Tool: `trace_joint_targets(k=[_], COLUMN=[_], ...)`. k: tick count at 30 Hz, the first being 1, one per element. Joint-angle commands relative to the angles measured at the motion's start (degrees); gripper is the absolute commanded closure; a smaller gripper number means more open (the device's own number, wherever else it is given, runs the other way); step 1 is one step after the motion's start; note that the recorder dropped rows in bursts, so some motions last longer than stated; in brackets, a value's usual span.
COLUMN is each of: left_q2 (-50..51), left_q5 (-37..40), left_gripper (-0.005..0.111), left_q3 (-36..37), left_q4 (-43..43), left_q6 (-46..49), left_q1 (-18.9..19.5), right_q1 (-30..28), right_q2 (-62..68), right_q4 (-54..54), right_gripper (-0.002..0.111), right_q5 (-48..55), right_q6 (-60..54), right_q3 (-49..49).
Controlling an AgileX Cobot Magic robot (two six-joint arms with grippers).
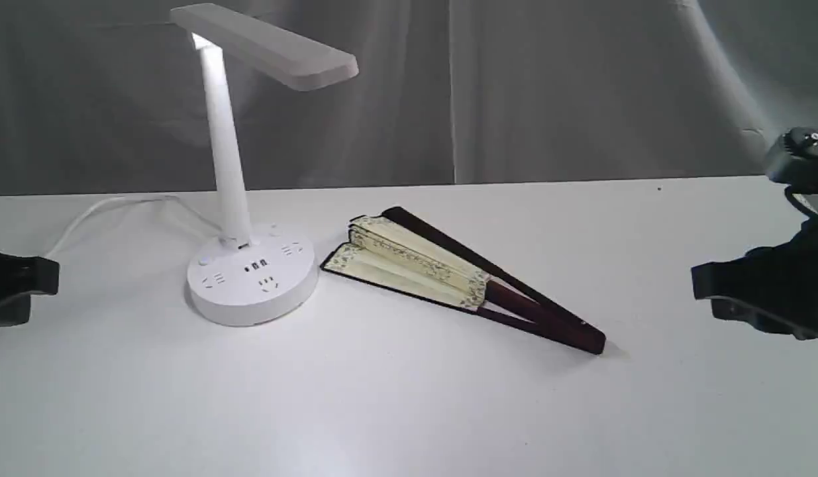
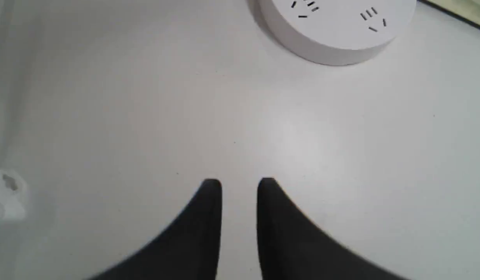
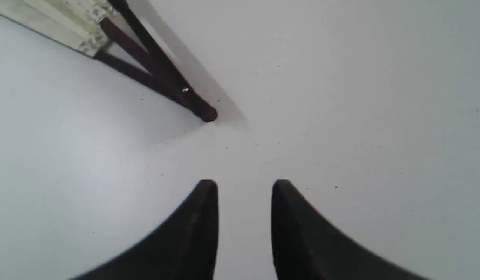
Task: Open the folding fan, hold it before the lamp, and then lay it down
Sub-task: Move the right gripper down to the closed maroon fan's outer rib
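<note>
In the exterior view, the folding fan [image 1: 415,265] lies partly spread on the white tabletop [image 1: 409,411]. Its paper end is just beside the lamp [image 1: 226,165] base. The left tool [image 1: 44,281] and right tool [image 1: 703,291] sit at opposite edges, well apart from it.

In the left wrist view, the left tool [image 2: 239,186] is narrowly parted and empty.

In the right wrist view, the right tool [image 3: 244,186] is parted wider and empty, near the fan's pivot end.

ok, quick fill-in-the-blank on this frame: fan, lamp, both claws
In the exterior view the folding fan lies to the ___ of the lamp.
Its pivot end points ___ the lamp.
The left claw and right claw both stand ___, holding nothing.
Missing: right; away from; open.
</note>
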Motion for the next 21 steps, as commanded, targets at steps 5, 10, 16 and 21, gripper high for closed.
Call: trace_joint_targets(k=[5,10,16,21], left_q2=[5.0,7.7,9.0,10.2], left_q5=[-1.6,-3.1,-2.4,-2.8], left_gripper=[0.095,0.094,0.085,0.08], left_q3=[-0.4,-0.5,-3.3,-3.7], left_q4=[1.1,1.9,1.3,-5.5], left_q6=[1.9,1.9,1.9,3.0], left_q1=[-6.5,-9.8,-9.7,-9.7], right_q1=[0.0,0.0,0.0,0.6], right_q2=[2.2,7.1,14.1,20.6], right_q4=[6.8,8.1,8.2,9.7], right_gripper=[0.064,0.061,0.061,0.061], right_q5=[1.6,5.8,10.0,12.5], right_q6=[-5.4,-5.3,-5.3,-5.8], right_q3=[-4.2,-12.4,-21.7,-28.7])
